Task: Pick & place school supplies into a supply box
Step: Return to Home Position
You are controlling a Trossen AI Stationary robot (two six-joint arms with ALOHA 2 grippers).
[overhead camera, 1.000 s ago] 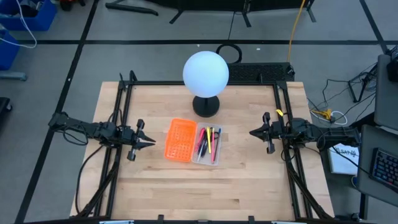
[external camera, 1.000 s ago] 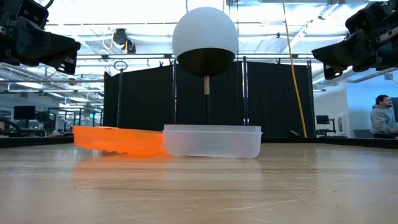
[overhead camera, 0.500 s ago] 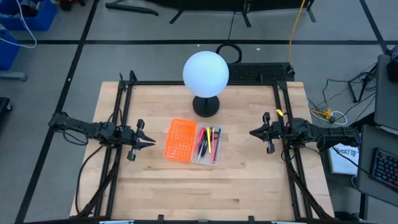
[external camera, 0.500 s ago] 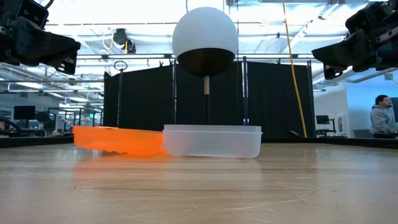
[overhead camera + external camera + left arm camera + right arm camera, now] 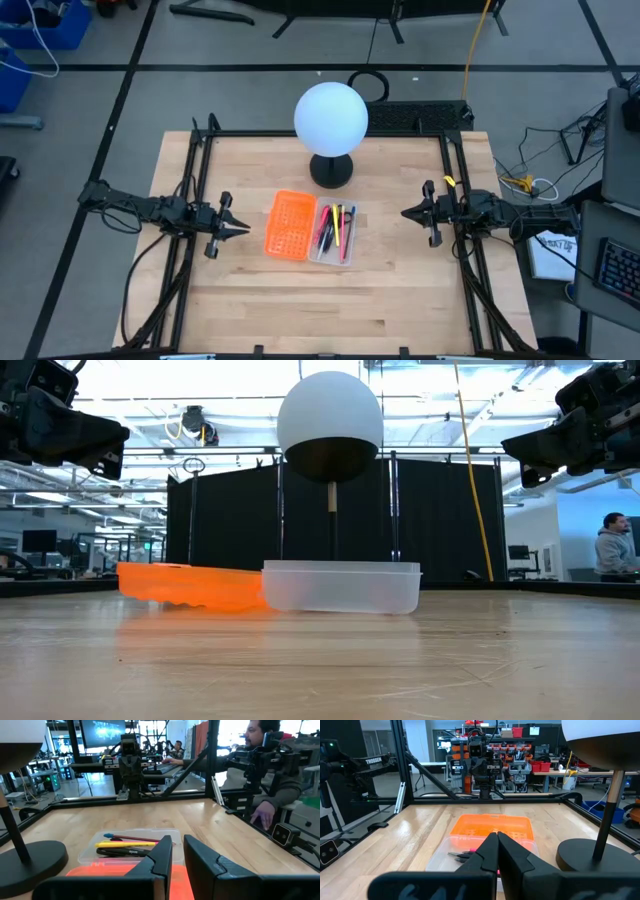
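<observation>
Your pens and pencils lie inside clear box, mid-table, touching orange panel. No supplies seen loose on table. Your left gripper narrowly parted, empty, by left edge. Your right gripper pinched closed, empty, by right edge. Packing looks done; arms are parked.

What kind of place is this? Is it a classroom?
Probably a robot lab, not a classroom: the left gripper and right gripper hover at the sides of a wooden table, and behind it are benches with screens and a person.
</observation>
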